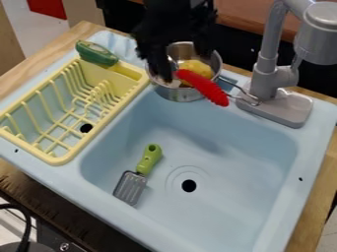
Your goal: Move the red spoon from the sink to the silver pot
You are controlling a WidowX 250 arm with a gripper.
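Overhead: parted gripper (184, 67) at the silver pot (186, 94).

Leftmost, a green toy (97, 53) rests at the far end of a yellow dish rack (61, 156). Next, a spatula (149, 158) lies in the sink (256, 140). The black arm (172, 15) hangs from the top edge, pointing down, jaws apart. The red spoon (205, 87) slants across the pot's rim, left of the grey faucet (264, 78).

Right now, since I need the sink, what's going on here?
A robot arm has its end effector over the silver pot, right by the red spoon, which juts out past the pot's edge; whether it grips the spoon is unclear. A green-handled spatula lies in the sink.
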